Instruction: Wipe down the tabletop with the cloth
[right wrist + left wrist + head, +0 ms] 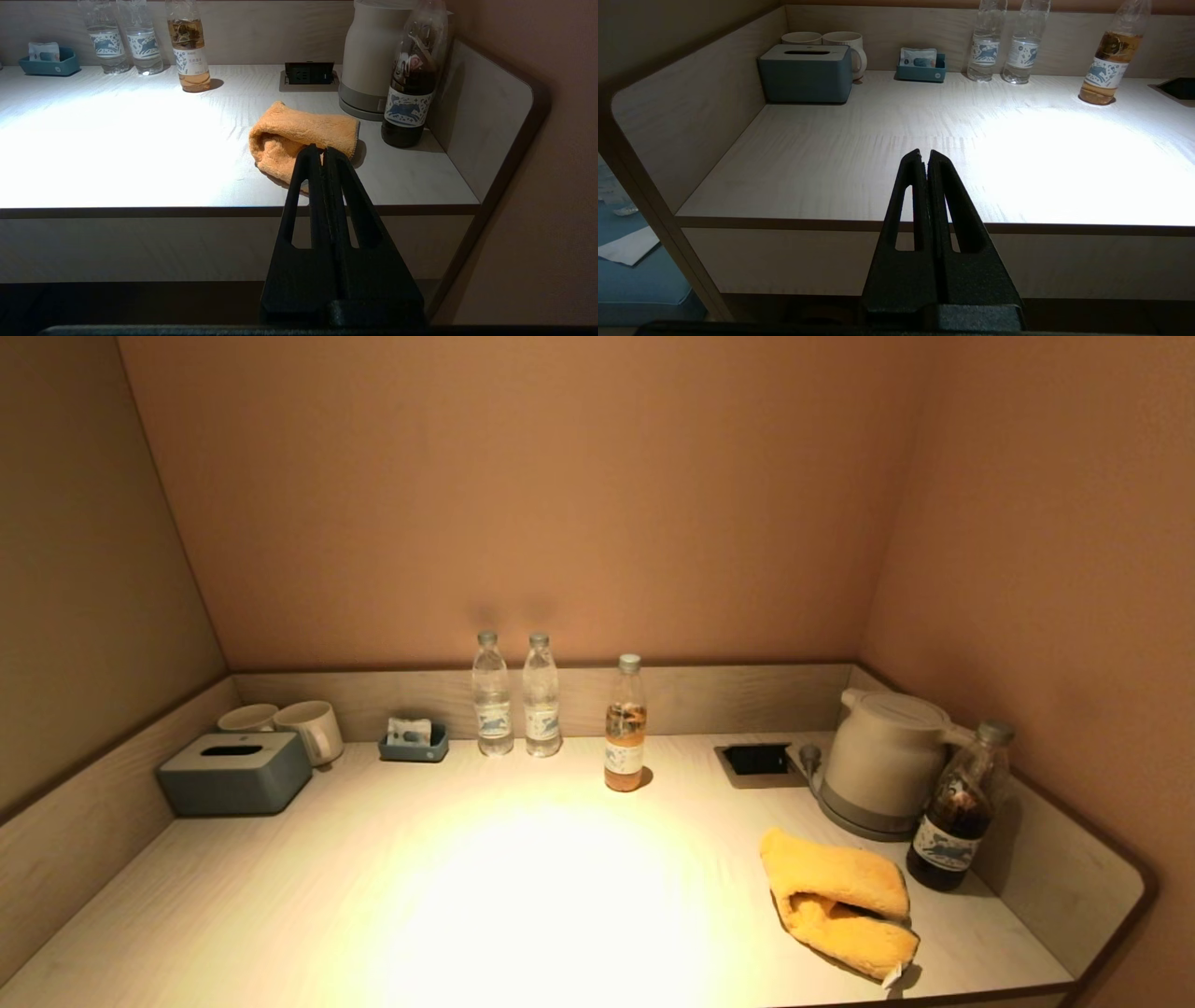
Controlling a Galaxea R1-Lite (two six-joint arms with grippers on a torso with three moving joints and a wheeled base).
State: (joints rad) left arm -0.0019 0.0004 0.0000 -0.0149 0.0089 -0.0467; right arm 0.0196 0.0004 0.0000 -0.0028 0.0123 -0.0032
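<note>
Head view: cloth [837, 903] beside dark bottle [960, 807]

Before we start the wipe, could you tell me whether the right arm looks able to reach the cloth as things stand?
Probably yes. The cloth lies near the tabletop's front edge, directly ahead of the right gripper, whose fingers are shut. Nothing lies between; the kettle and dark bottle stand behind it.

Head high; wrists low (shared tabletop [523, 896])
</note>
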